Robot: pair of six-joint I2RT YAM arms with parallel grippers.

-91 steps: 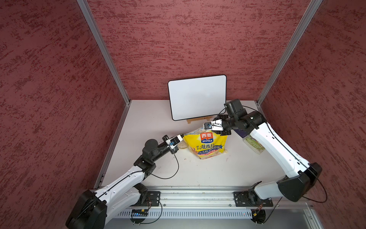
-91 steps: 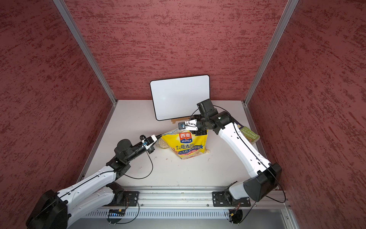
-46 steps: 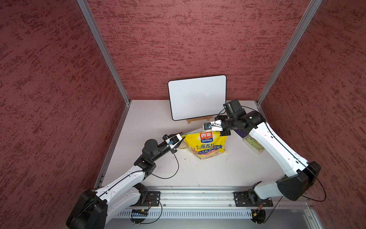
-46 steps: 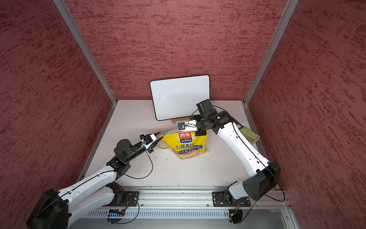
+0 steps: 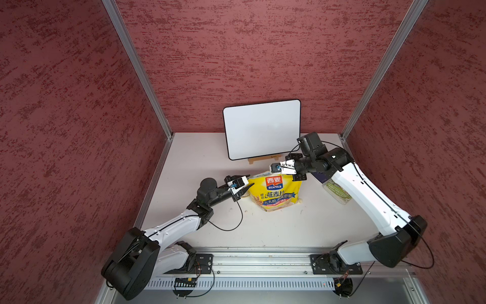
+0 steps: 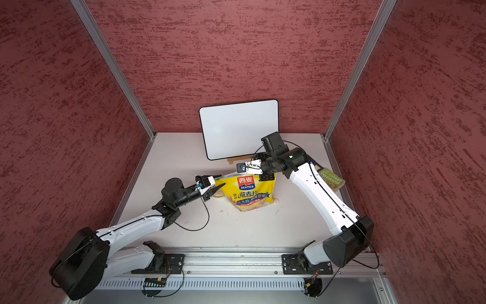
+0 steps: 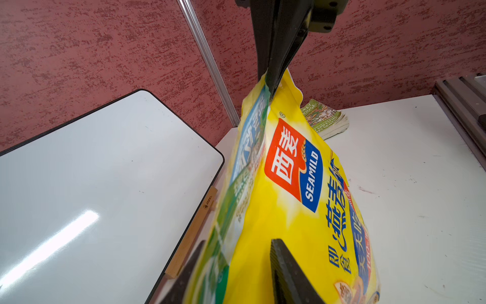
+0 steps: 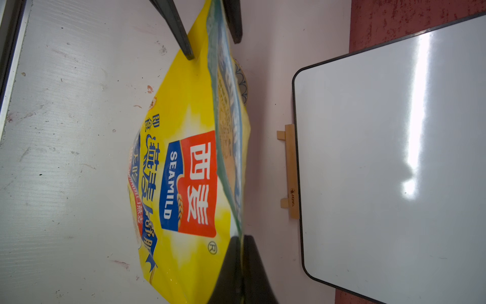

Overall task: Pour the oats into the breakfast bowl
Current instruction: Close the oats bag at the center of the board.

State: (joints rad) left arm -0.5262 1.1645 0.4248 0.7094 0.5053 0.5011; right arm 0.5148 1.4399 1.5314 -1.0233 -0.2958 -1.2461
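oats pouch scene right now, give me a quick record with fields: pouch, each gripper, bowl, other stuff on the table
pouch: yellow oats pouch, upright, base seems to rest on the table
right gripper: shut on one top corner of the pouch
left gripper: open, fingers either side of the opposite top corner
bowl: blue rim peeks out behind the pouch, mostly hidden
other: whiteboard on a wooden stand at the back; green book under the right arm
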